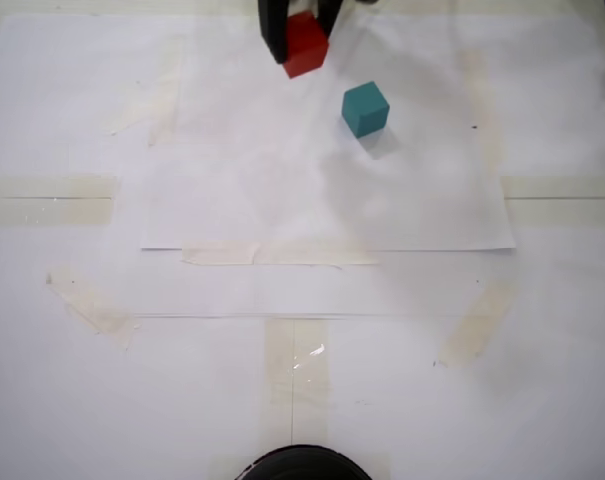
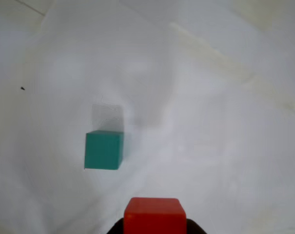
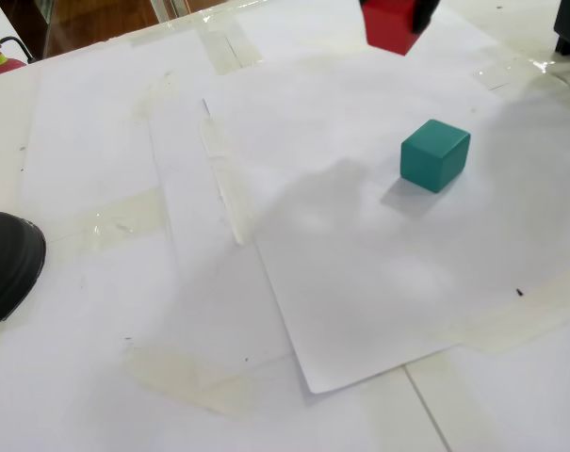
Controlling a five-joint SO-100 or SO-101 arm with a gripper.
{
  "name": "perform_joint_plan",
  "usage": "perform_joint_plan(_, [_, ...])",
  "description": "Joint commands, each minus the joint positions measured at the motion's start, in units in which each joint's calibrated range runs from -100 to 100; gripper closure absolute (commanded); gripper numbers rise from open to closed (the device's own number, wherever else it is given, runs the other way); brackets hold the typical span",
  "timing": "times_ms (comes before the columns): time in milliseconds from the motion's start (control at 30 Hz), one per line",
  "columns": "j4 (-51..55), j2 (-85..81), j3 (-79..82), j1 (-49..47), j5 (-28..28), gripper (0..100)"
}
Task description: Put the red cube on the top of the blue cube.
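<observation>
I am in the carry step: in a fixed view my gripper (image 1: 302, 42) is clamped on the red cube (image 1: 306, 45), lifted clear of the paper sheet (image 1: 232, 180). The blue cube (image 1: 365, 108) sits just to its right and nearer. Next I judge I must shift right, centre above it, then lower.
</observation>
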Motion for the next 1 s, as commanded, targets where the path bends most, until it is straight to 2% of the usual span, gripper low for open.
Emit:
perform_joint_plan(0, [0.28,-7.33,1.56,-4.79,-3.81,88])
perform_joint_plan(433, [-4.29,-8.36,4.92,-11.83,-9.77,89])
perform_joint_plan(967, [-12.44,-4.84,10.92,-12.81,-12.16,89])
